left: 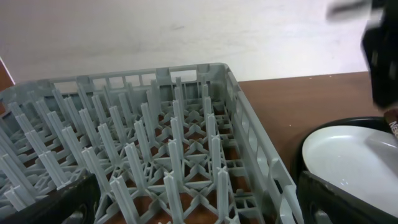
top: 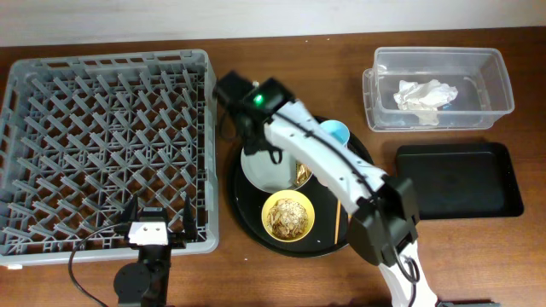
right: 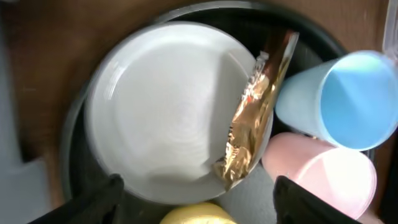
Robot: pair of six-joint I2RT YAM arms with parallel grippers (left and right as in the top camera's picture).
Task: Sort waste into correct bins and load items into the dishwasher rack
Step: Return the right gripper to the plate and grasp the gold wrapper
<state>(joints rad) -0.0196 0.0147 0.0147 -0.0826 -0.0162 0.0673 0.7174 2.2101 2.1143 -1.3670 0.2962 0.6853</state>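
The right gripper (right: 198, 186) hangs over the left half of the round black tray (top: 247, 217), its jaws spread wide and holding nothing, one finger either side of the near rim of the pale grey plate (right: 165, 118). A crumpled gold wrapper (right: 255, 112) lies across the plate's right edge. Just right of the plate on the tray, the light-blue cup (right: 339, 99) and the pink cup (right: 329, 177) stand upright, touching each other. At the tray's near edge sits the yellow bowl (top: 288, 215) with the food scraps (top: 288, 213) in it, the chopsticks (top: 339, 217) beside it (partly under the arm). Only a thin strip of bare table parts the tray's left rim from the dishwasher rack (top: 107, 145), whose pegs stand free. Left of the tray, the left gripper (top: 155, 223) is over the rack's near wall, jaws wide and holding nothing. Right of the tray, across open table, stand the clear tub (top: 499, 81), holding the napkin (top: 424, 94), and the black rectangular tray (top: 456, 179)
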